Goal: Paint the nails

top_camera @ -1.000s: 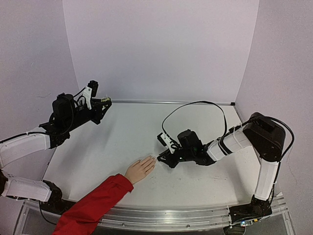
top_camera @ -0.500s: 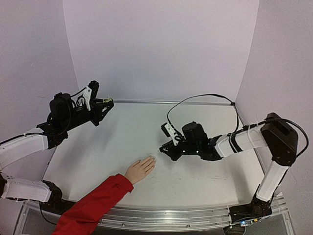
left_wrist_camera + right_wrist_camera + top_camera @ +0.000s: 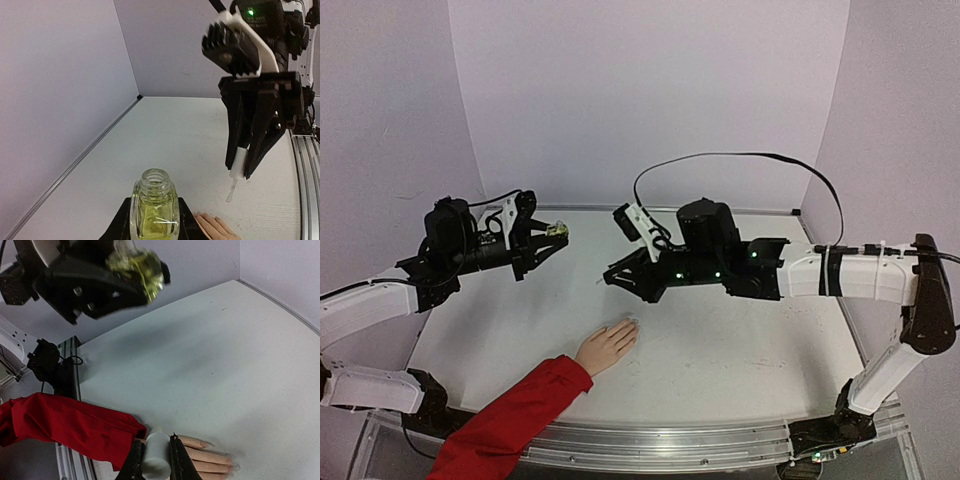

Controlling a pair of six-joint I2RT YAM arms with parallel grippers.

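Observation:
A peach hand (image 3: 607, 347) with a red sleeve (image 3: 515, 420) lies flat near the table's front; its pale nails (image 3: 632, 324) point right. My left gripper (image 3: 548, 237) is shut on an open yellow-green bottle (image 3: 155, 205) and holds it in the air at the left. My right gripper (image 3: 616, 279) is shut on the white cap (image 3: 156, 455), with its brush (image 3: 231, 191) hanging below, above and beyond the fingertips. In the right wrist view the nails (image 3: 205, 444) show just right of the cap, and the bottle (image 3: 137, 262) is at the top.
Pale walls enclose the white table (image 3: 720, 360) at the back and both sides. A metal rail (image 3: 670, 435) runs along the front edge. The right arm's black cable (image 3: 740, 156) loops above it.
My right gripper has risen from beside the fingertips and moved back and left with the cap and brush. My left gripper has carried the bottle rightward, towards it.

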